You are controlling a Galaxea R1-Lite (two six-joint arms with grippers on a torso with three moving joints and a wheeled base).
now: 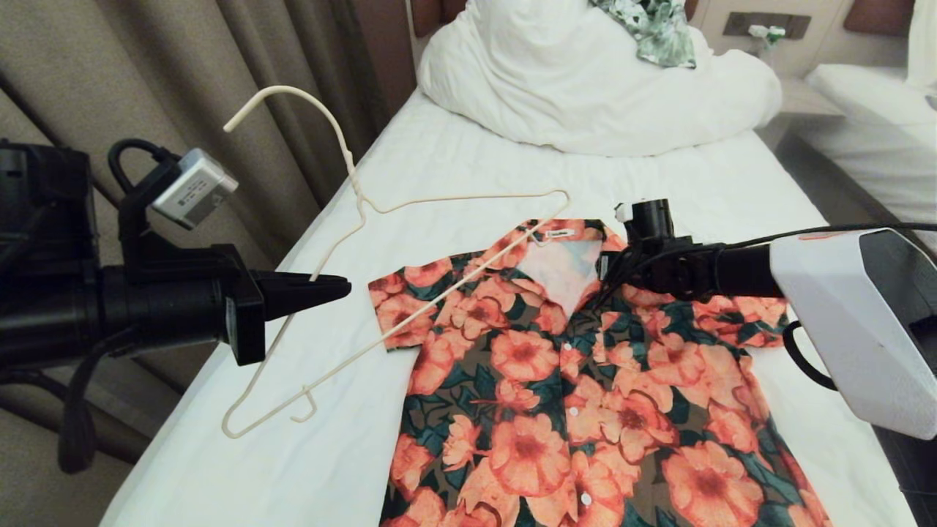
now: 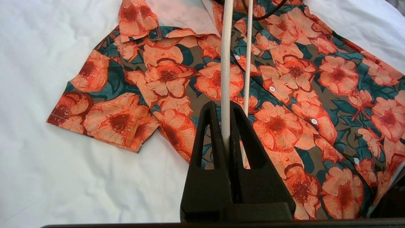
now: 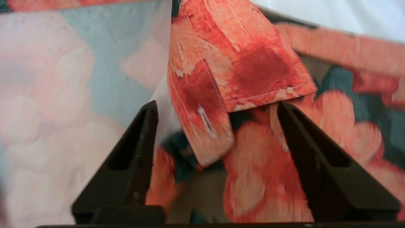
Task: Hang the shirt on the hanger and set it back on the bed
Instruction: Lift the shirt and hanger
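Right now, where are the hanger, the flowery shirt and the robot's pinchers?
hanger [image 1: 410,316], head view, its long wire.
shirt [image 1: 527,351], head view, front panel.
left gripper [image 2: 226,139], left wrist view, fingertips clamping wire.
right gripper [image 3: 216,110], right wrist view, between open fingertips.

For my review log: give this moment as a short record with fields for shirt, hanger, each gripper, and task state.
shirt: floral orange-pink short-sleeved shirt, flat on the white-sheeted bed, collar open
hanger: thin cream wire hanger, held tilted, one end over the collar
left gripper: left gripper shut on the hanger's wire
right gripper: right gripper open at the collar flap, holding nothing
task state: shirt not yet on the hanger
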